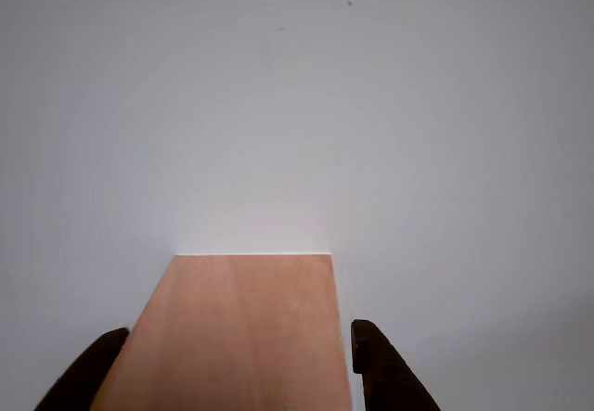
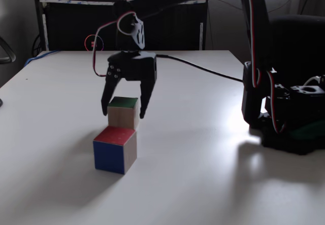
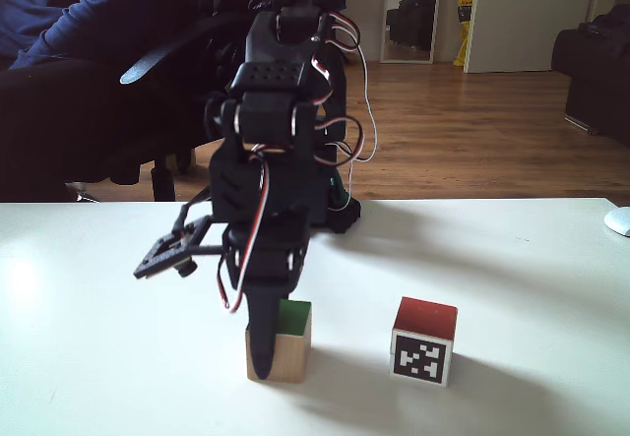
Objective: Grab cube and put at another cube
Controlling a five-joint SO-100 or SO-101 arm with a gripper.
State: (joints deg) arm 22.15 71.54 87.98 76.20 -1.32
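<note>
the black two-finger gripper (image 2: 125,111) straddles the light-brown wooden cube with a green top face (image 2: 123,112), jaws spread either side, not visibly pressing. this smooth-grained cube sits on the matte white table (image 2: 203,154), just beside the red-topped cube with a black-and-white pixel marker (image 3: 425,342).

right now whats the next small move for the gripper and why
Probably close the gripper on the cube. Its fingers already straddle the cube, one on each side with gaps visible in the other view, and the cube sits on the table apart from the marker cube.
</note>
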